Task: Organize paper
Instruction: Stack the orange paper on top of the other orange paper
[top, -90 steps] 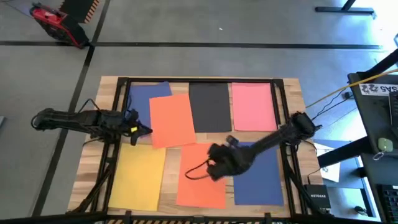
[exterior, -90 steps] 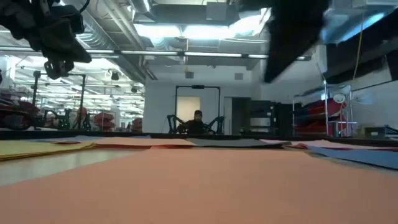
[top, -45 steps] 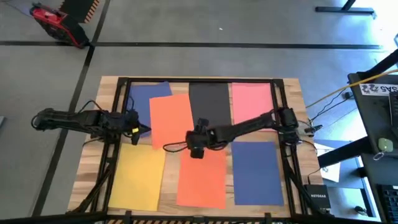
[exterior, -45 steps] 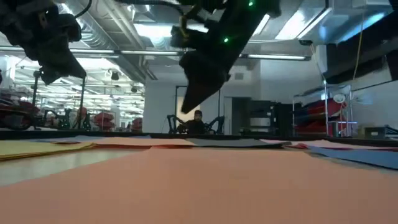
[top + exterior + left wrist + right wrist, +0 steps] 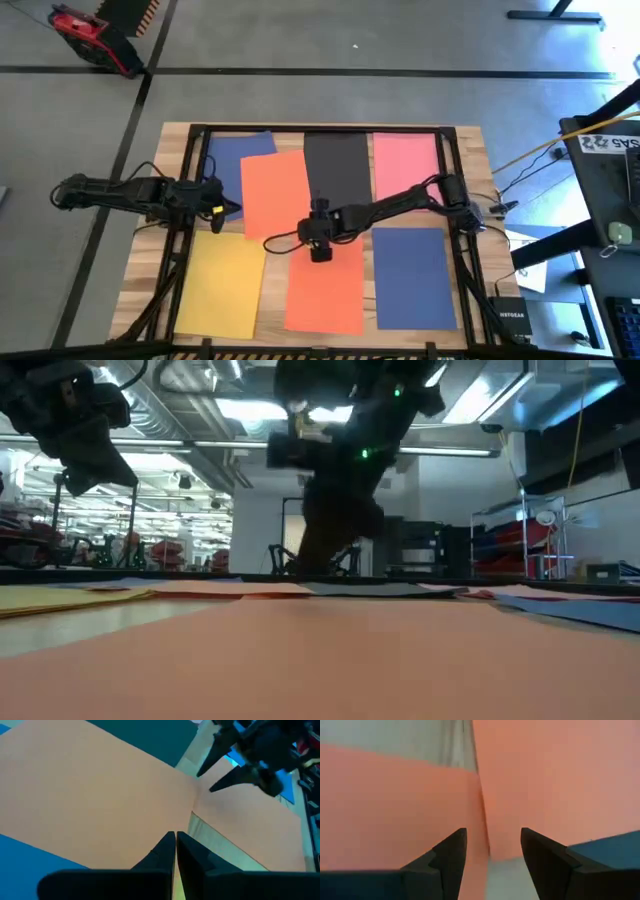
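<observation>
On the slatted wooden table (image 5: pixel 470 150), left to right:
- Left pincer (image 5: pixel 228 209): fingers pressed together, at the tilted orange sheet's (image 5: pixel 275 192) left edge.
- Flat yellow sheet (image 5: pixel 224 284), front left.
- Right pincer (image 5: pixel 320 250): fingers spread, low where both orange sheets meet; second orange sheet (image 5: pixel 325 290) front centre.
- Black sheet (image 5: pixel 338 168), pink sheet (image 5: pixel 407 170), blue sheet (image 5: pixel 412 275).

Flat paper (image 5: pixel 323 285) throughout; only the right claw (image 5: pixel 320 253) mid-table.
</observation>
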